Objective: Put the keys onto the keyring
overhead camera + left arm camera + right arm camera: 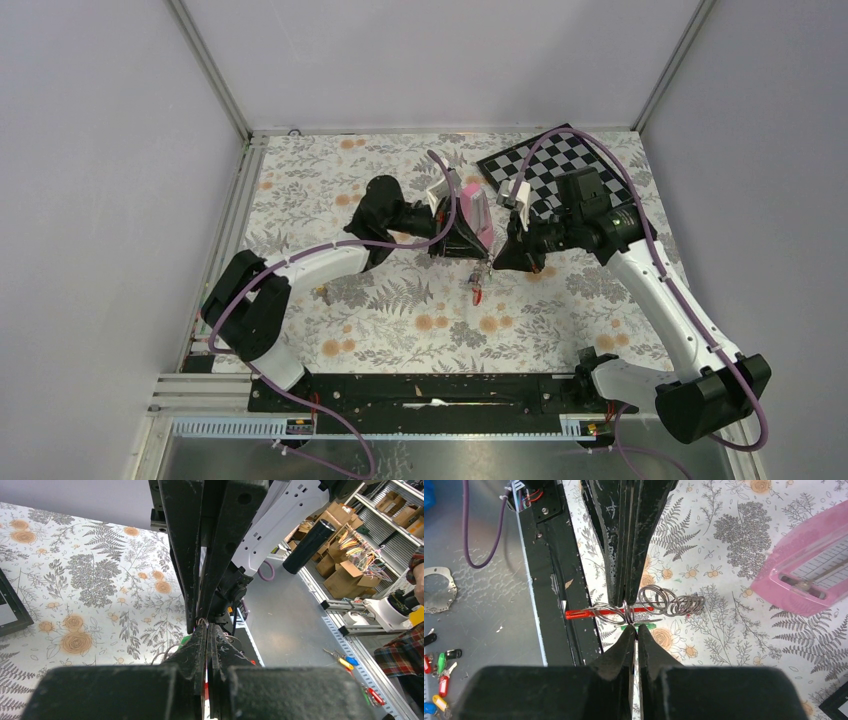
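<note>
Floral-printed worktop carries a pink metronome-shaped plastic pyramid. The large keyring with a red straight bar is held up just on the near side of that pyramid. Its bar hangs below the tips of the right jaws, which are pinched shut on a thin wire ring. A coil of thin steel wire rings is on the bar, on the pyramid's side of those tips. The left jaws, at the pyramid's near-left edge, are closed tight, and a small wire loop shows at their tips.
</note>
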Controlling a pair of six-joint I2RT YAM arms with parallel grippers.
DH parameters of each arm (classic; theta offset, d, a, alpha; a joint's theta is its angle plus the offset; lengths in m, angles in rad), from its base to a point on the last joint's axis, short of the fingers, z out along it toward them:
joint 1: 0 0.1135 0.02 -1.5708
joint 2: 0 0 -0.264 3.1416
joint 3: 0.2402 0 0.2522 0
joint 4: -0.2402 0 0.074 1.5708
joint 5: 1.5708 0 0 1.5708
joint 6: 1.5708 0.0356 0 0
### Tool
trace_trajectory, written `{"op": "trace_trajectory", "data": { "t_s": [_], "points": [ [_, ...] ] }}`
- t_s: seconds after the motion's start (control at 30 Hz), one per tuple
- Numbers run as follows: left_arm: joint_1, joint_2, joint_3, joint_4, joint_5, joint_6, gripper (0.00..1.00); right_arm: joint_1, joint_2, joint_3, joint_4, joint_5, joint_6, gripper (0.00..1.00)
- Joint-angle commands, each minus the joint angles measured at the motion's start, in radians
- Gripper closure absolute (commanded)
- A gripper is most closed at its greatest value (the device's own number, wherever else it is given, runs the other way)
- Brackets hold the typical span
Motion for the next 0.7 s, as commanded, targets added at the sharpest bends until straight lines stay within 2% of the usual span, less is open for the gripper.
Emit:
{"op": "trace_trajectory", "data": {
  "t_s": [0.0, 0.2, 0.47, 0.67],
  "points": [
    [-0.001, -0.036, 0.001, 0.186, 0.033, -0.069, 1.0, -0.007, -0.005, -0.014, 0.027, -0.033, 0.012, 0.94],
    [-0.011, -0.027, -0.004, 0.2, 0.031, -0.074, 1.0, -0.006, 0.022, 0.006, 0.031, -0.08, 0.025, 0.91],
    [-0.013, -0.027, -0.013, 0.226, 0.036, -0.089, 1.0, -0.007, 0.007, 0.015, 0.036, -0.066, 0.025, 0.7],
    [-0.013, -0.03, -0.025, 0.259, 0.043, -0.114, 1.0, -0.014, -0.037, 0.064, -0.011, -0.038, -0.035, 0.65]
  ]
}}
